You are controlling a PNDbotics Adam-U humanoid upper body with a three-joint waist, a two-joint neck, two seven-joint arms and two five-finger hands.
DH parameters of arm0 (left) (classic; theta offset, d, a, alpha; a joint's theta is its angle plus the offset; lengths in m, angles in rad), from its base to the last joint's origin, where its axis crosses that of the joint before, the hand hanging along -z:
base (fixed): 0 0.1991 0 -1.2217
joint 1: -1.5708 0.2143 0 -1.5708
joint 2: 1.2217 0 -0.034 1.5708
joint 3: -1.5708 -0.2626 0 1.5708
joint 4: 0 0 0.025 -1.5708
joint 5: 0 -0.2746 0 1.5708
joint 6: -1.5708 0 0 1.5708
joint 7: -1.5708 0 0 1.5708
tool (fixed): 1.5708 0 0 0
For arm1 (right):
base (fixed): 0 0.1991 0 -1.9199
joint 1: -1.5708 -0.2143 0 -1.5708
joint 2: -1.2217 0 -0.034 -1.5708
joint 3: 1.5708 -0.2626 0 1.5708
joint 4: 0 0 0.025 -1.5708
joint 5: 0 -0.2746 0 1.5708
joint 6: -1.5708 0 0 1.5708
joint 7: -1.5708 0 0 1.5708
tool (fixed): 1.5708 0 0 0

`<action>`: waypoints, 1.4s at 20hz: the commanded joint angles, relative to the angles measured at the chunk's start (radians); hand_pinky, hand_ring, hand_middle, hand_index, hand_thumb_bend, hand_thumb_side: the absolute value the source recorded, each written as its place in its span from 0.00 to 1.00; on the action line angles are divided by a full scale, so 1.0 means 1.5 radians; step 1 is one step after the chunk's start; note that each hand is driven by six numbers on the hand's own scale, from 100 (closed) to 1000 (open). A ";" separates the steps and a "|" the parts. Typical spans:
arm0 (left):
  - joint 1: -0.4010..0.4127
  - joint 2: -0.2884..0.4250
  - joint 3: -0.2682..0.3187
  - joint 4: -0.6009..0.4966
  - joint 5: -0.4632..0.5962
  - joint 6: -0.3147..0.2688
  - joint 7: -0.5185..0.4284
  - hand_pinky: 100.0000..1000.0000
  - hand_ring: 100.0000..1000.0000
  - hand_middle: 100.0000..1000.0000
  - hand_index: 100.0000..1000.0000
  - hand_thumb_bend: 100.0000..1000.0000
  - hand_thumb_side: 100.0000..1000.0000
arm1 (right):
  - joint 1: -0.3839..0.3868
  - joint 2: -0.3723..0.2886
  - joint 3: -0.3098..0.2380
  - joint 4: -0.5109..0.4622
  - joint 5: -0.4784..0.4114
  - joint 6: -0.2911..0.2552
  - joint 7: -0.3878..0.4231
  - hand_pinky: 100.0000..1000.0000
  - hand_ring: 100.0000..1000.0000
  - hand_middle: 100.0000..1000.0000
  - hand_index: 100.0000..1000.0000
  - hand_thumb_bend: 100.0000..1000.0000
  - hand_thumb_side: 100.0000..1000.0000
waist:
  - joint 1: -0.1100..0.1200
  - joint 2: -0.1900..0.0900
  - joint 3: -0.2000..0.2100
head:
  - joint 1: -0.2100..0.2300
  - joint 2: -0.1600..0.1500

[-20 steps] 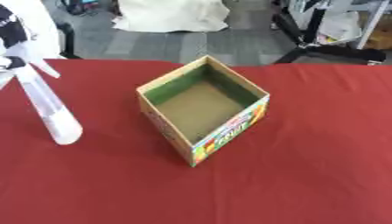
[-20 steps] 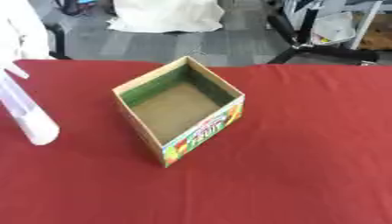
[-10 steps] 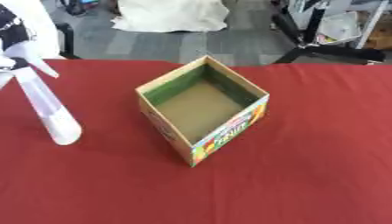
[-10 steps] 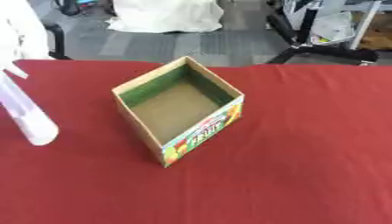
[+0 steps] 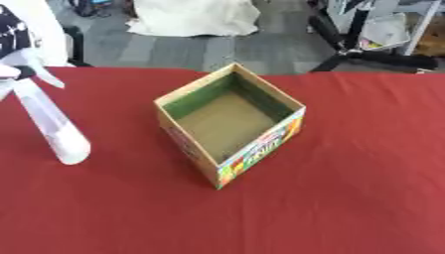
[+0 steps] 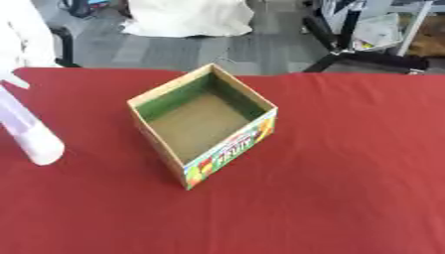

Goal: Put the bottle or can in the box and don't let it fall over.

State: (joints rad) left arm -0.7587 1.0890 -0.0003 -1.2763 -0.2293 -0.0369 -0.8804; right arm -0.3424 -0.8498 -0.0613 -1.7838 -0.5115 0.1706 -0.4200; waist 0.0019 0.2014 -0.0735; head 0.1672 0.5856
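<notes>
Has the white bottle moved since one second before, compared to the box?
No. The white bottle is held tilted at the same spot left of the box, with the same gap between them.

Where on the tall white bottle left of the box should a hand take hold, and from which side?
Judging by its pose, take the tall white bottle around its straight mid-body, below the robot hand's fingers, coming from the left or front. It is held tilted over the red tablecloth, apart from the open cardboard box, so the body is free below the fingers. One robot hand shows, holding the bottle.
</notes>
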 commanded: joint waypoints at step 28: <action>-0.034 0.014 0.001 -0.007 -0.033 -0.004 0.053 0.39 0.20 0.28 0.31 0.25 0.00 | -0.012 -0.021 -0.007 0.000 -0.001 0.001 0.000 0.78 0.68 0.64 0.78 0.43 0.36 | 0.001 -0.017 0.002 | 0.008 -0.002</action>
State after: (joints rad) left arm -0.7873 1.0799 -0.0058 -1.2764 -0.2767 -0.0432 -0.8081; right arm -0.3468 -0.8497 -0.0610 -1.7777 -0.5115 0.1725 -0.4179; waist 0.0031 0.2001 -0.0699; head 0.1748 0.5858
